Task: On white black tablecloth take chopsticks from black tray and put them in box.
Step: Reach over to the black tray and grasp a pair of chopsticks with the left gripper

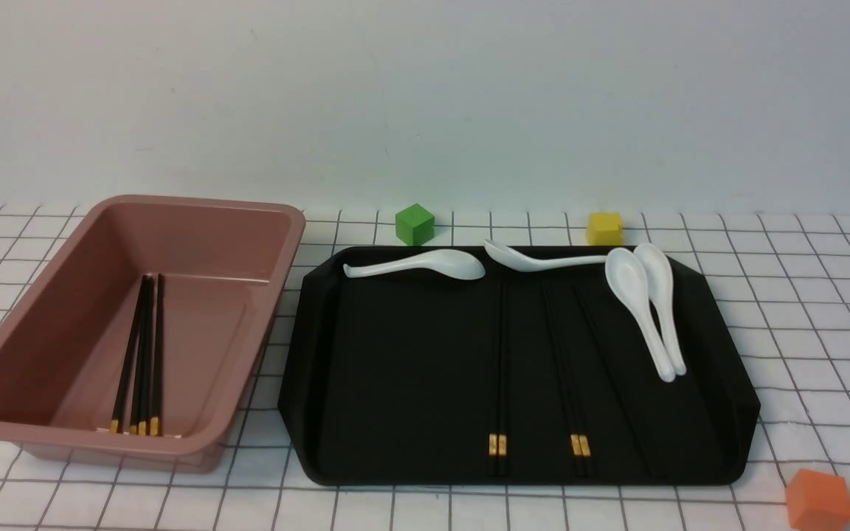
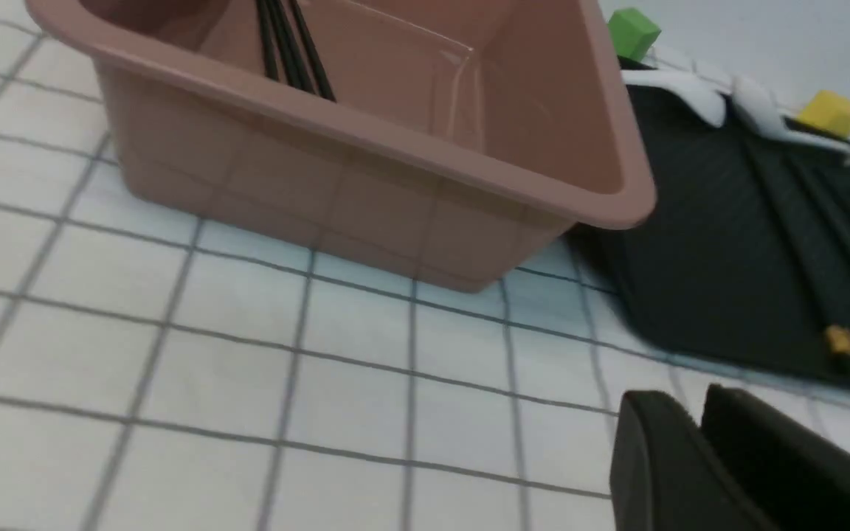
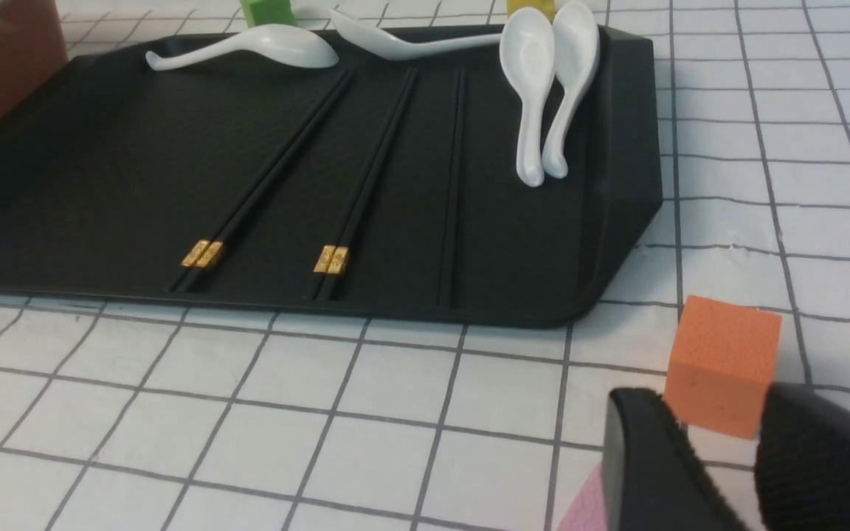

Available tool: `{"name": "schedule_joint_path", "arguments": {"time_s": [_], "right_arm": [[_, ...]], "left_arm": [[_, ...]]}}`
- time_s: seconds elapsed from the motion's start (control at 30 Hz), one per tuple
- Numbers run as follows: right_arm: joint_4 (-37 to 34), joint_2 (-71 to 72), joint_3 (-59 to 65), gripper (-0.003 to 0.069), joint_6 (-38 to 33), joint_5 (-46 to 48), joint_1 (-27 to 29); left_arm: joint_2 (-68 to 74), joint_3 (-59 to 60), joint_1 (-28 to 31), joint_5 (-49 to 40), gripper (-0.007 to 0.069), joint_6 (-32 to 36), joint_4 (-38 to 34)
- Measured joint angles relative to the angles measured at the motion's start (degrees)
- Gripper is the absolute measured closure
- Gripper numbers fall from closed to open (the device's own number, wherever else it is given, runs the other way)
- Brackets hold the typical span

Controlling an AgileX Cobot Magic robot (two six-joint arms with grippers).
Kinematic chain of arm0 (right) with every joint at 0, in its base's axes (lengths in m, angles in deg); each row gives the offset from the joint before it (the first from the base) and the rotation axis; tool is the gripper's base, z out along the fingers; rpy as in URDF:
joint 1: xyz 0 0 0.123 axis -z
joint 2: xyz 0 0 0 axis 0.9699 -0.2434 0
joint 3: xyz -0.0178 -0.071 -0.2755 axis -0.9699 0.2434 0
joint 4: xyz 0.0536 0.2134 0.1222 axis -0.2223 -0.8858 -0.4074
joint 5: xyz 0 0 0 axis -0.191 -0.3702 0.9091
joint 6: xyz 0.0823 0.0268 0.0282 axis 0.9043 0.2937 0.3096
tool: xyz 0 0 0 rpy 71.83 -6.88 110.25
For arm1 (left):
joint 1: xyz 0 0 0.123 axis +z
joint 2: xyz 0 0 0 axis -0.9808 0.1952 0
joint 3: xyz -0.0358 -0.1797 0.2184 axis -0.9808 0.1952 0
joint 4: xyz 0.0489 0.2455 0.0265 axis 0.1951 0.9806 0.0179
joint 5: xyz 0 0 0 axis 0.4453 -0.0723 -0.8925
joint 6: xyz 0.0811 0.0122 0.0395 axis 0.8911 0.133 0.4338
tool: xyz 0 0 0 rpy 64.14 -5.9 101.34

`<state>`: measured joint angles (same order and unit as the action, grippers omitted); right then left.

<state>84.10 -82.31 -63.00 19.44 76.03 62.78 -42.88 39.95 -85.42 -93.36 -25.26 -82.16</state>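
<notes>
On the white black-grid tablecloth (image 1: 801, 310) lies the black tray (image 1: 395, 369). It holds two pairs of black chopsticks with gold bands (image 1: 499, 369) (image 1: 567, 354) and has an empty groove (image 1: 617, 383). Several chopsticks (image 1: 143, 354) lie inside the pink-brown box (image 1: 196, 203) to the tray's left. Neither gripper shows in the front view. In the left wrist view my left gripper (image 2: 683, 402) hovers over bare cloth near the box (image 2: 366, 184), fingers together, holding nothing. In the right wrist view my right gripper (image 3: 713, 413) is open and empty, short of the tray (image 3: 100, 184).
Several white spoons (image 1: 646, 310) lie along the tray's far side. A green cube (image 1: 415, 223) and a yellow cube (image 1: 604, 228) sit behind the tray. An orange cube (image 3: 720, 365) stands on the cloth just beyond my right gripper, with a pink patch (image 3: 580, 501) nearer to me.
</notes>
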Motion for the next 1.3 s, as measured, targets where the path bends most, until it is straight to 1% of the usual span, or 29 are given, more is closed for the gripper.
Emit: {"name": "schedule_joint_path", "arguments": {"time_s": [0.07, 0.17, 0.27, 0.33, 0.4, 0.43, 0.47, 0.5, 0.6, 0.67, 0.7, 0.73, 0.8, 0.83, 0.9, 0.93, 0.97, 1.03, 1.1, 1.17, 1.2, 1.27, 1.3], "right_arm": [[0.0, 0.0, 0.0, 0.0419, 0.0, 0.0, 0.0], [0.0, 0.0, 0.0, 0.0419, 0.0, 0.0, 0.0], [0.0, 0.0, 0.0, 0.0419, 0.0, 0.0, 0.0], [0.0, 0.0, 0.0, 0.0419, 0.0, 0.0, 0.0], [0.0, 0.0, 0.0, 0.0419, 0.0, 0.0, 0.0], [0.0, 0.0, 0.0, 0.0419, 0.0, 0.0, 0.0], [0.0, 0.0, 0.0, 0.0419, 0.0, 0.0, 0.0], [0.0, 0.0, 0.0, 0.0419, 0.0, 0.0, 0.0], [0.0, 0.0, 0.0, 0.0419, 0.0, 0.0, 0.0], [0.0, 0.0, 0.0, 0.0419, 0.0, 0.0, 0.0], [0.0, 0.0, 0.0, 0.0419, 0.0, 0.0, 0.0], [0.0, 0.0, 0.0, 0.0419, 0.0, 0.0, 0.0], [0.0, 0.0, 0.0, 0.0419, 0.0, 0.0, 0.0], [0.0, 0.0, 0.0, 0.0419, 0.0, 0.0, 0.0], [0.0, 0.0, 0.0, 0.0419, 0.0, 0.0, 0.0], [0.0, 0.0, 0.0, 0.0419, 0.0, 0.0, 0.0], [0.0, 0.0, 0.0, 0.0419, 0.0, 0.0, 0.0], [0.0, 0.0, 0.0, 0.0419, 0.0, 0.0, 0.0], [0.0, 0.0, 0.0, 0.0419, 0.0, 0.0, 0.0], [0.0, 0.0, 0.0, 0.0419, 0.0, 0.0, 0.0], [0.0, 0.0, 0.0, 0.0419, 0.0, 0.0, 0.0], [0.0, 0.0, 0.0, 0.0419, 0.0, 0.0, 0.0], [0.0, 0.0, 0.0, 0.0419, 0.0, 0.0, 0.0]], "left_arm": [[0.0, 0.0, 0.0, 0.1, 0.0521, -4.7, -9.3], [0.0, 0.0, 0.0, 0.6, 0.0517, -13.4, -27.7], [0.0, 0.0, 0.0, 1.5, 0.0515, -18.4, -40.7], [0.0, 0.0, 0.0, 3.4, 0.0515, -19.3, -46.4], [0.0, 0.0, 0.0, 5.5, 0.0515, -19.8, -48.7], [0.0, 0.0, 0.0, 8.6, 0.0515, -19.9, -52.9], [0.0, -0.1, 0.0, 10.2, 0.0515, -19.4, -55.0], [0.0, -0.7, 0.0, 10.9, 0.0515, -17.9, -56.1], [0.0, -5.1, 0.0, 11.3, 0.0529, -10.5, -57.8], [1.6, -11.3, 0.0, 10.5, 0.0574, -1.9, -57.6], [2.8, -12.9, 0.0, 9.5, 0.0596, 0.2, -57.1], [6.0, -16.1, 0.0, 7.2, 0.0629, 4.2, -55.3], [13.5, -21.2, 0.0, 0.4, 0.0637, 9.0, -49.6], [16.3, -23.3, 0.0, -2.3, 0.0637, 9.9, -47.2], [26.5, -29.0, 0.0, -13.1, 0.0637, 9.4, -37.6], [28.7, -29.6, 0.0, -15.5, 0.0637, 9.2, -35.4], [39.2, -35.2, 0.0, -25.2, 0.0637, 6.6, -26.6], [48.9, -40.2, 0.0, -35.3, 0.0637, 4.8, -17.4], [59.0, -45.8, 0.0, -42.4, 0.0637, 3.9, -10.6], [69.6, -50.2, -0.3, -45.7, 0.0637, 3.9, -6.9], [73.3, -51.9, -1.3, -45.9, 0.0637, 3.9, -6.7], [78.3, -54.6, -4.2, -45.8, 0.0637, 3.7, -6.7], [81.4, -56.5, -7.3, -45.3, 0.0637, 2.8, -6.5]]}}
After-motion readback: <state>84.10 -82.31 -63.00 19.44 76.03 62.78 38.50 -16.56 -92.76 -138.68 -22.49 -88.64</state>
